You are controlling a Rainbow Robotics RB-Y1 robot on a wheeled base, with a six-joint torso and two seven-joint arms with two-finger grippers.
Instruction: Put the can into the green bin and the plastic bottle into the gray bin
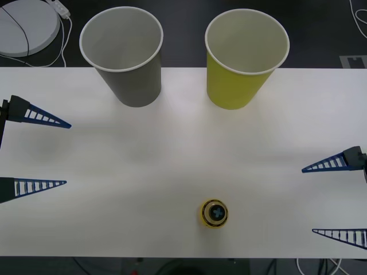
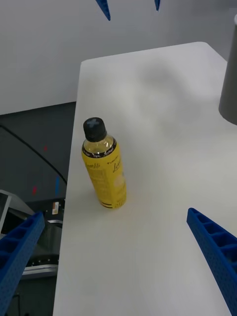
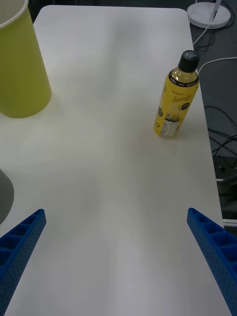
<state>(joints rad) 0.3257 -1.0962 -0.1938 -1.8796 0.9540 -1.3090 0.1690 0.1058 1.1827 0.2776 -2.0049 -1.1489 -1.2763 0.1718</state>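
The plastic bottle (image 1: pixel 214 213), with its yellow label and black cap, stands upright near the table's front edge, a little right of centre. It also appears in both wrist views (image 2: pixel 103 173) (image 3: pixel 176 98). At the back, the gray bin (image 1: pixel 135 86) stands on the left and the green bin (image 1: pixel 235 89) on the right, both upright. My left gripper (image 1: pixel 67 154) hovers open at the left edge, far from the bottle. My right gripper (image 1: pixel 308 200) is open at the right edge, level with the bottle. The can is out of view.
A white round base (image 1: pixel 26 28) with cables lies beyond the table's back left corner. The white table (image 1: pixel 183 149) lies bare between the bins and the bottle. The bottle is close to the front edge, with cables on the floor beyond it.
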